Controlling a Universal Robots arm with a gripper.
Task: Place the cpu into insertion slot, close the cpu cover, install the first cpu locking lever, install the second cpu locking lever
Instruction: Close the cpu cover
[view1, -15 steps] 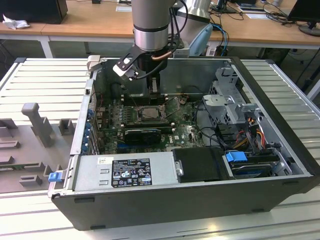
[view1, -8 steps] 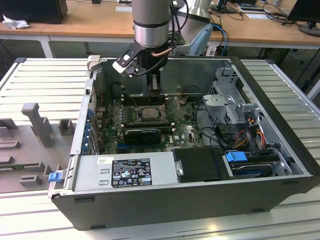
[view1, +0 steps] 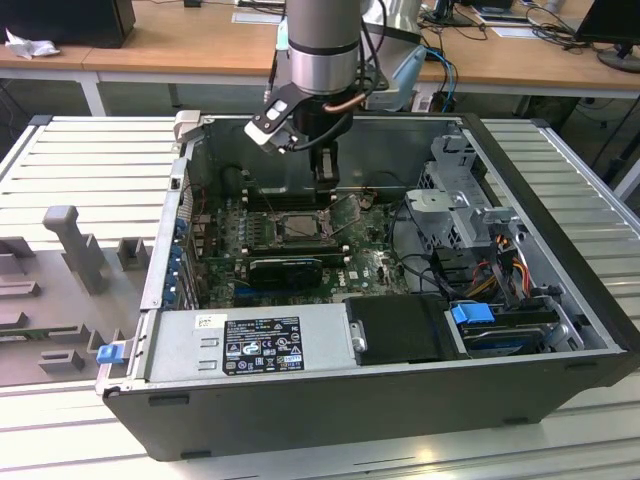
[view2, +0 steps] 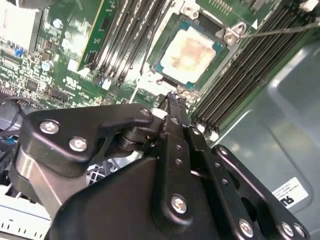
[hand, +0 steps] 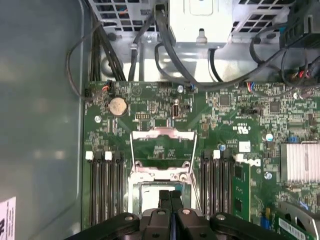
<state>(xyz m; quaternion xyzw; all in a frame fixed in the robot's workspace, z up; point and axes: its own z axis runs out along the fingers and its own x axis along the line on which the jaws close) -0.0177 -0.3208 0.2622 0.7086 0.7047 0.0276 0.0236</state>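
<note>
The cpu (view2: 192, 50), a pale silvery-beige square, lies flat in the socket (view2: 165, 70) on the green motherboard. The cpu cover (hand: 162, 134), a thin metal frame with a square window, stands swung open beyond the socket, and it rises tilted beside the socket (view1: 300, 226) as cpu cover (view1: 347, 210) in the exterior view. My gripper (view2: 175, 97) hangs a few centimetres above the board, by the socket's side next to the open cover, with its black fingers pressed together and nothing between them; it is also seen as gripper (hand: 170, 196) and gripper (view1: 325, 172). A thin wire lever (view2: 280, 30) sticks out past the socket.
Black memory slots (hand: 106, 185) flank the socket on both sides. The grey case wall (hand: 40, 125) runs close alongside. Cables (hand: 165, 55) and a drive cage (view1: 455, 205) crowd one end, with a graphics card (view1: 285, 268) and power supply (view1: 260, 345) toward the case front.
</note>
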